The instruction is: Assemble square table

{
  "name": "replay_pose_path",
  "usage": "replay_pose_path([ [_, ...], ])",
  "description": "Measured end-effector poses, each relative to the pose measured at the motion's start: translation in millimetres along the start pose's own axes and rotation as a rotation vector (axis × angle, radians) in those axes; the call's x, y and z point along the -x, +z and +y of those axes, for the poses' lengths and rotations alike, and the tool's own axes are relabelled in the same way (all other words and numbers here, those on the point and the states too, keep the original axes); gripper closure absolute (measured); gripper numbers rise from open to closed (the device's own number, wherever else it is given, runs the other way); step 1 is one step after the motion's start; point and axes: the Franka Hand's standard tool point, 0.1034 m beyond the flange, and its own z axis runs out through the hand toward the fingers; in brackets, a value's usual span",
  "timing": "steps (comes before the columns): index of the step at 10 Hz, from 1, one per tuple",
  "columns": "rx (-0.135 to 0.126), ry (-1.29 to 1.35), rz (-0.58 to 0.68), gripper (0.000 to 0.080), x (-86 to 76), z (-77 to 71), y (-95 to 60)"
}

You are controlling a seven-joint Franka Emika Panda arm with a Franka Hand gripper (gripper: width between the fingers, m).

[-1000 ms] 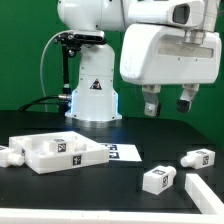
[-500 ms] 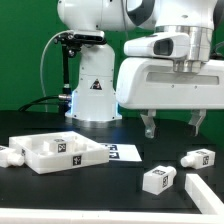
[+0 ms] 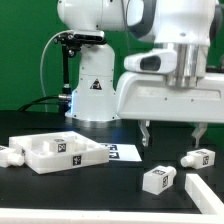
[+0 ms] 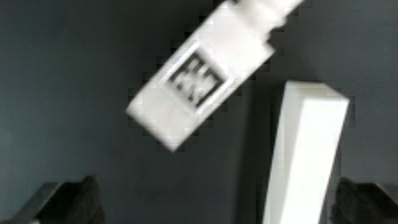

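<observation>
White plastic: the tabletop (image 3: 42, 160) is a square slab with raised corner sockets and a black-and-white tag on its side wall.
Legs: short, stubby and white, each with a square tag. Four show in the exterior view.
Fingers: the gripper (image 3: 173, 135) hangs above the black table (image 3: 110, 185) with its two grey fingers (image 3: 145, 132) spread wide, pointing down.
Hold: nothing sits between the fingers, and they touch nothing.
Below the fingers: one leg (image 3: 158, 179) lies on the table under the gap between them. A second leg (image 3: 197, 158) lies under the finger on the exterior view's right.
Wrist view: a tagged leg (image 4: 192, 82) lies tilted ahead of the dark fingertips (image 4: 68, 202). It is just beside a long white block (image 4: 311, 150) but apart from it.
Block: in the exterior view it lies at the near edge, to the exterior view's right of the leg under the gap.
Tabletop place: well off to the side of the fingers, toward the exterior view's left, flat on the table.
Third leg (image 3: 10, 157): beside the tabletop's far edge from the fingers.
Between tabletop and fingers: the marker board (image 3: 124, 152) lies flat, nearer the tabletop.
Behind the fingers: the white robot base (image 3: 92, 92) stands upright.
</observation>
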Motion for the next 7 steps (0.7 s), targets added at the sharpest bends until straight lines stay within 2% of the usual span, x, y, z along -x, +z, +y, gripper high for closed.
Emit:
replay_pose_path([
  [1, -0.026, -0.044, -0.012, 0.0150, -3.3, 7.2, -1.5],
  [5, -0.041, -0.013, -0.018, 0.0150, -4.5, 10.3, -0.3],
  [7, -0.066, 0.135, -0.029, 0.0150, -11.8, 29.2, 3.6],
])
